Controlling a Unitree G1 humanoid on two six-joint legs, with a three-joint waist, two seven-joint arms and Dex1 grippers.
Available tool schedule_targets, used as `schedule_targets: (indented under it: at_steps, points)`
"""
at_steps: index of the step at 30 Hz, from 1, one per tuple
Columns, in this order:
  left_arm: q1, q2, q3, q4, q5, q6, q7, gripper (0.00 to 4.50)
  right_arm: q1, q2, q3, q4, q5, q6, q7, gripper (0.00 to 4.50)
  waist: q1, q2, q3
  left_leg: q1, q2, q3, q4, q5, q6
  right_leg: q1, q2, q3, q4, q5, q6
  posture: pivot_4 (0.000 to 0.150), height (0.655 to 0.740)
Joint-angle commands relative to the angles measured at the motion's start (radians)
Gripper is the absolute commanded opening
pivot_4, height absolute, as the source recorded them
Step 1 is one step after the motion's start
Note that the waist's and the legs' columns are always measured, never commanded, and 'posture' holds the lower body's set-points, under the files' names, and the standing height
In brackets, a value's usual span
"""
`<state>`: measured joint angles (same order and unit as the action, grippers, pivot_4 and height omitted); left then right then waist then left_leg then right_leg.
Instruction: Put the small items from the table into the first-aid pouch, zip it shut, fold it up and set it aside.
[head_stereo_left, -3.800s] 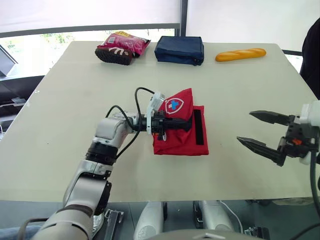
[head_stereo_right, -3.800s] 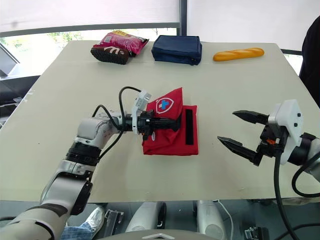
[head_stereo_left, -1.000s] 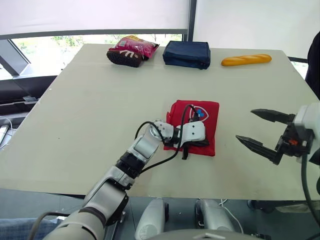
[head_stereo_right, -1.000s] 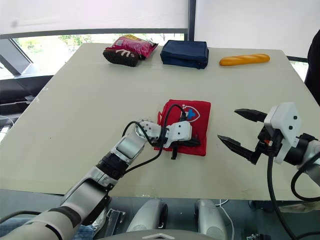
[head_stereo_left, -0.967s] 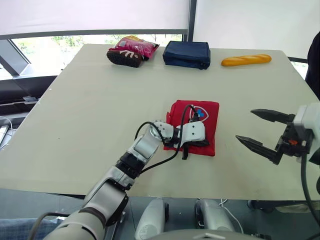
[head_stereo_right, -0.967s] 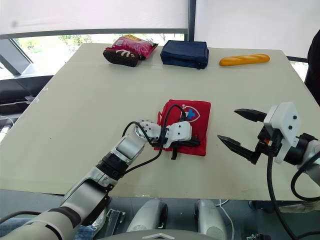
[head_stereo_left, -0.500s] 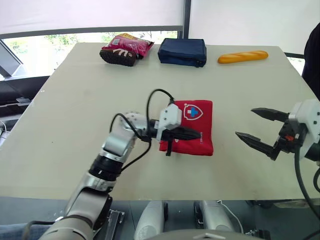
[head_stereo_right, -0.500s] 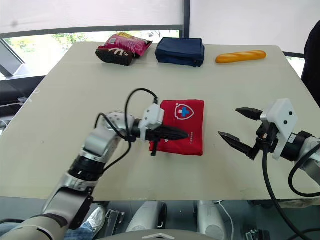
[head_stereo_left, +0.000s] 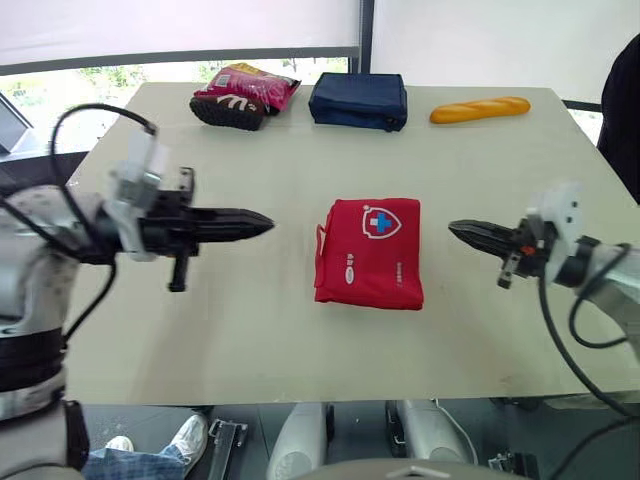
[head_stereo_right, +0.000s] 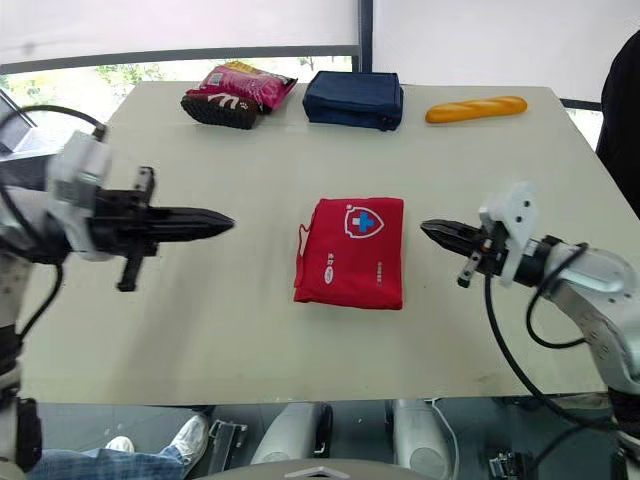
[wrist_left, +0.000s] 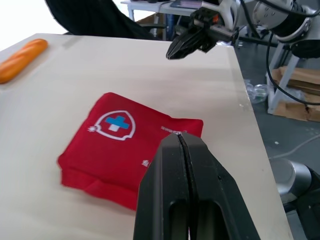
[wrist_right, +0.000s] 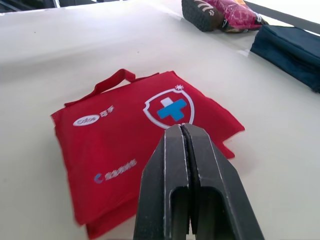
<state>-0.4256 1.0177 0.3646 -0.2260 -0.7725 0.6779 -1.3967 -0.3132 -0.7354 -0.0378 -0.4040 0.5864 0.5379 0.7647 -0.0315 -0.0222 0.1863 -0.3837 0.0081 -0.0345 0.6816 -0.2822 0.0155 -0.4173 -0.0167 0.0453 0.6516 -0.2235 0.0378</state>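
The red first-aid pouch (head_stereo_left: 370, 252) lies folded flat at the table's centre, its shield emblem with a blue cross facing up and a small carry loop on its left edge. My left gripper (head_stereo_left: 262, 224) hovers shut to the pouch's left, a short gap away, holding nothing. My right gripper (head_stereo_left: 457, 229) is shut too, pointing at the pouch from its right, apart from it. The left wrist view shows the shut fingers (wrist_left: 186, 170) over the pouch (wrist_left: 115, 140). In the right wrist view the shut fingers (wrist_right: 184, 165) aim at the pouch (wrist_right: 130, 150).
Along the far edge of the table (head_stereo_left: 250, 330) lie a pink snack bag (head_stereo_left: 240, 95), a navy blue pouch (head_stereo_left: 358, 100) and a bread roll (head_stereo_left: 480, 109). A dark-clothed person (head_stereo_left: 622, 100) stands at the far right.
My left gripper has let go of the pouch and pulled back left, now shut. My right gripper has shut and come closer to the pouch. The pouch lies folded flat.
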Motion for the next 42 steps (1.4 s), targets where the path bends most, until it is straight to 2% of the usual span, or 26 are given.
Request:
schedule_targets:
  at_steps: [1, 7, 10, 16, 23, 27, 33, 42]
  points:
    - [0.003, 0.04, 0.075, -0.015, -0.033, -0.014, -0.002, 0.0, -0.117, 0.079, 0.117, 0.169, -0.127, -0.112, 0.039, 0.02, -0.005, 0.0, 0.001, 0.0, 0.0, 0.0, 0.0, 0.0, 0.0, 0.0, 0.0, 0.0, -0.001, 0.0, 0.0, 0.15, 0.74]
    - [0.03, 0.063, 0.092, -0.018, -0.038, -0.03, -0.005, 0.0, -0.259, 0.23, 0.235, 0.457, -0.281, -0.248, 0.06, 0.02, -0.004, 0.001, 0.002, -0.004, -0.001, 0.0, -0.001, 0.0, 0.0, -0.005, 0.0, -0.001, 0.001, 0.005, -0.001, 0.15, 0.74]
    - [0.036, 0.056, 0.097, -0.029, -0.057, -0.022, 0.007, 0.0, -0.254, 0.266, 0.272, 0.528, -0.33, -0.286, 0.078, 0.02, -0.004, 0.001, 0.001, -0.015, -0.001, 0.0, 0.0, 0.001, -0.002, -0.017, -0.001, 0.0, 0.006, 0.005, -0.002, 0.15, 0.74]
    - [0.05, 0.048, 0.091, -0.032, -0.061, -0.041, 0.016, 0.0, -0.224, 0.29, 0.325, 0.668, -0.441, -0.346, 0.086, 0.02, -0.008, 0.0, 0.001, -0.014, -0.001, 0.0, 0.0, 0.001, -0.001, -0.016, -0.001, 0.001, 0.006, 0.005, -0.002, 0.15, 0.74]
    - [0.047, 0.041, 0.076, -0.021, -0.071, -0.051, 0.02, 0.0, -0.195, 0.325, 0.323, 0.682, -0.469, -0.354, 0.081, 0.02, -0.01, -0.002, -0.001, -0.006, -0.001, 0.0, 0.0, 0.001, -0.002, -0.012, 0.0, 0.002, 0.009, 0.005, -0.001, 0.15, 0.74]
    - [0.062, 0.042, 0.079, -0.013, -0.071, -0.051, 0.013, 0.0, -0.208, 0.317, 0.238, 0.596, -0.41, -0.332, 0.079, 0.02, -0.01, -0.002, -0.001, 0.0, -0.001, 0.001, 0.0, 0.001, -0.002, -0.006, 0.001, 0.002, 0.009, 0.004, -0.002, 0.15, 0.74]
    - [0.085, 0.041, 0.09, -0.012, -0.079, -0.053, 0.016, 0.0, -0.216, 0.293, 0.12, 0.499, -0.314, -0.25, 0.075, 0.02, -0.009, -0.001, 0.0, -0.001, -0.001, 0.0, 0.0, 0.001, -0.002, -0.006, 0.0, 0.002, 0.009, 0.005, -0.002, 0.15, 0.74]
    - [0.076, 0.036, 0.08, -0.008, -0.08, -0.062, 0.017, 0.0, -0.2, 0.29, 0.21, 0.636, -0.443, -0.29, 0.072, 0.02, -0.011, -0.001, 0.0, -0.001, -0.001, 0.002, 0.0, 0.001, -0.002, -0.006, 0.0, 0.003, 0.009, 0.005, -0.002, 0.15, 0.74]
